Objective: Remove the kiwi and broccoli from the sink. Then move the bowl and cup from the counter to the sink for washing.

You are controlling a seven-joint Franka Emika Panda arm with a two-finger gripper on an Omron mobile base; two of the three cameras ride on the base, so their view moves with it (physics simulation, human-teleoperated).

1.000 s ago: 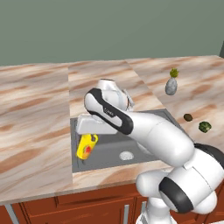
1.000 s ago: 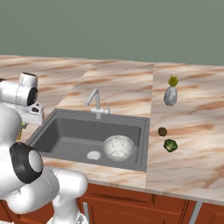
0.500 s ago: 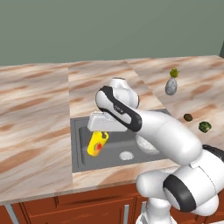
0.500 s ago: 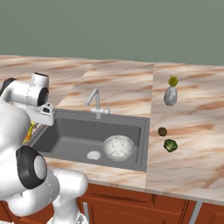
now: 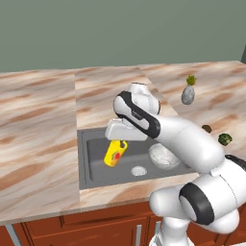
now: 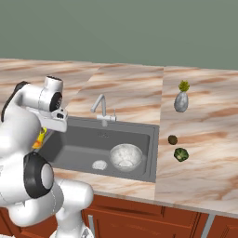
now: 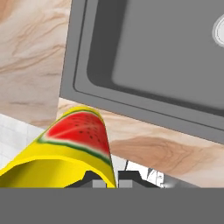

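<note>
My gripper (image 5: pixel 122 143) is shut on the rim of the yellow cup (image 5: pixel 115 153), which hangs tilted over the left half of the dark grey sink (image 5: pixel 94 166). The hand view looks past the cup (image 7: pixel 75 142) and its red watermelon mark, with the gripper (image 7: pixel 109 180) clamped on its wall above the sink's (image 7: pixel 166 52) front rim. The whitish bowl (image 5: pixel 163 155) lies in the basin's right part, also the bowl (image 6: pixel 125 155). The kiwi (image 6: pixel 172 139) and broccoli (image 6: pixel 181 154) rest on the counter (image 6: pixel 204 139) right of the sink.
A silver tap (image 6: pixel 100 107) stands behind the basin. A grey vase with a green tuft (image 6: pixel 181 101) sits further back on the right counter. The round drain (image 5: pixel 138 170) lies at the basin's middle. Broad marble worktop (image 5: pixel 38 125) stretches left of the sink.
The arm has swung right, carrying the cup from the sink's left edge to over the basin. The bowl, kiwi and broccoli have stayed put.
</note>
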